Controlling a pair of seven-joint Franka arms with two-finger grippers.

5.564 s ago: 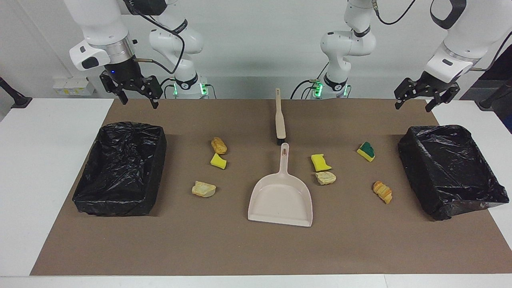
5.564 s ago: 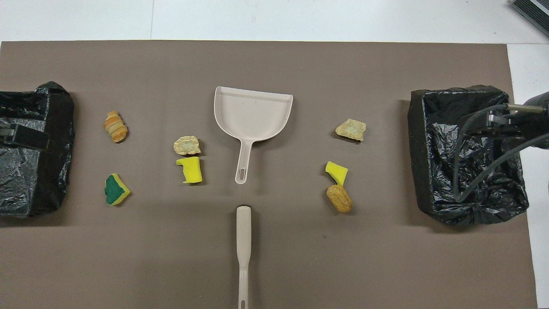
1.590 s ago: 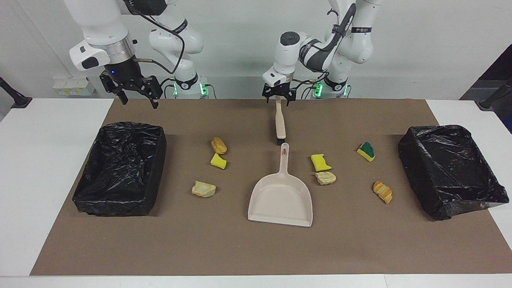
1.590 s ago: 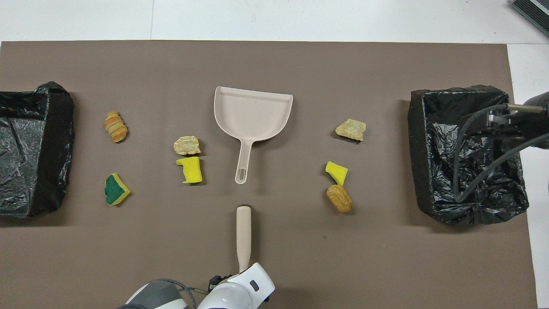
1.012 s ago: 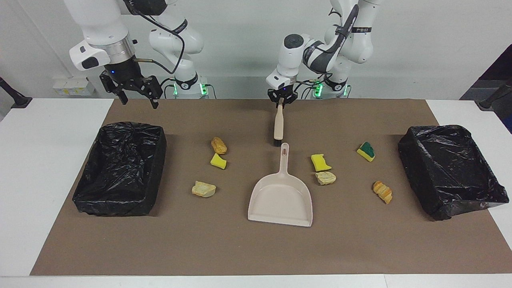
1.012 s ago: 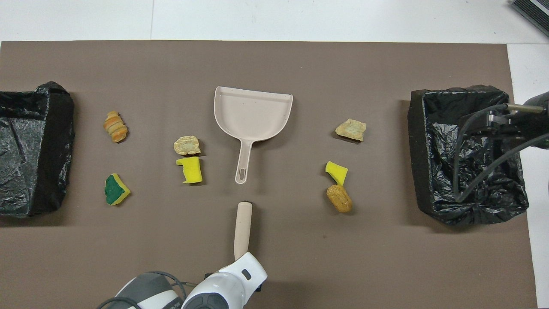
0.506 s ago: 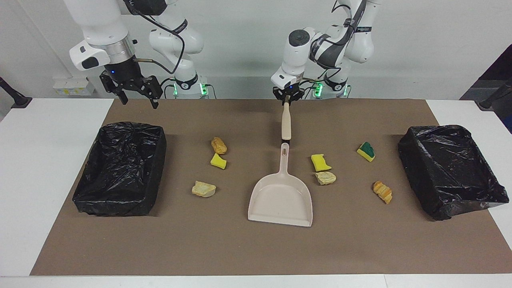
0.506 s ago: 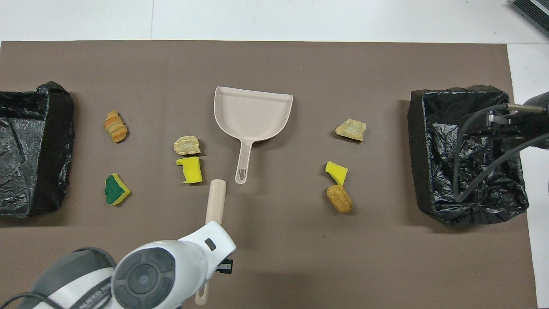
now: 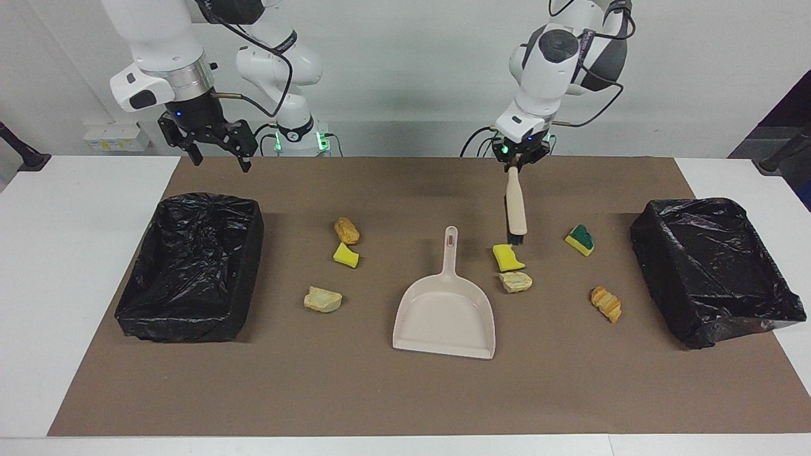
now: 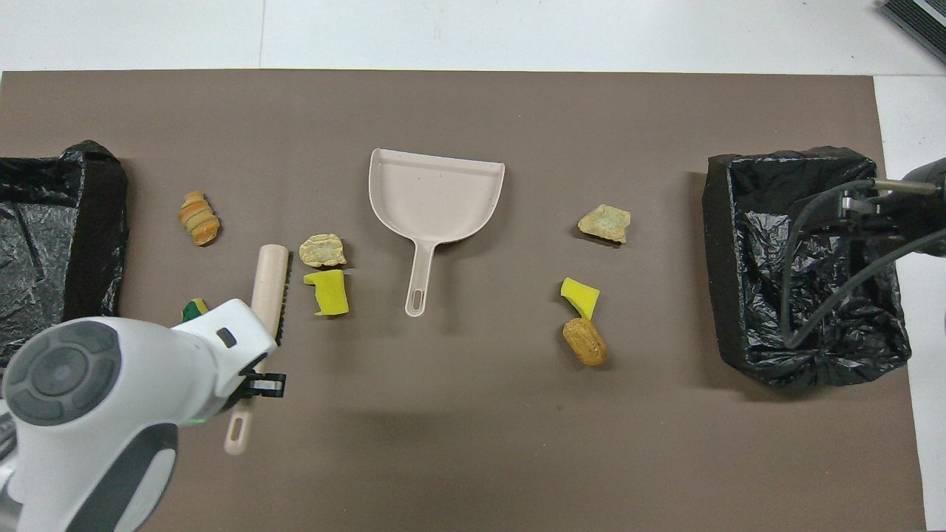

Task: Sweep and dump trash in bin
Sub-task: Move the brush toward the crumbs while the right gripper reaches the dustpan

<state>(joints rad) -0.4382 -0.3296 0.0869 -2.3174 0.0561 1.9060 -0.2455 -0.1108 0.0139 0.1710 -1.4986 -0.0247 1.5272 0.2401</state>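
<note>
Left gripper (image 9: pixel 513 166) clamped on the beige brush (image 9: pixel 516 209), bristles hanging just above, perhaps touching, a yellow sponge scrap (image 9: pixel 507 257), other trash spread around the dustpan (image 9: pixel 445 316), right gripper (image 9: pixel 218 155) spread wide, waiting over one black bin (image 9: pixel 190 266).

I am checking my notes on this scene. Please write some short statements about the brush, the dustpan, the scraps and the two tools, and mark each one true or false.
1. The left tool is shut on the brush. True.
2. The dustpan already holds two scraps. False: it is empty; all scraps lie on the brown mat.
3. The brush's bristle end is just beside the plain yellow sponge piece. True.
4. The right tool grips the dustpan's handle. False: it is open and waits above the bin at the right arm's end of the table.
5. The green-backed sponge piece lies in a bin. False: it lies on the mat.
</note>
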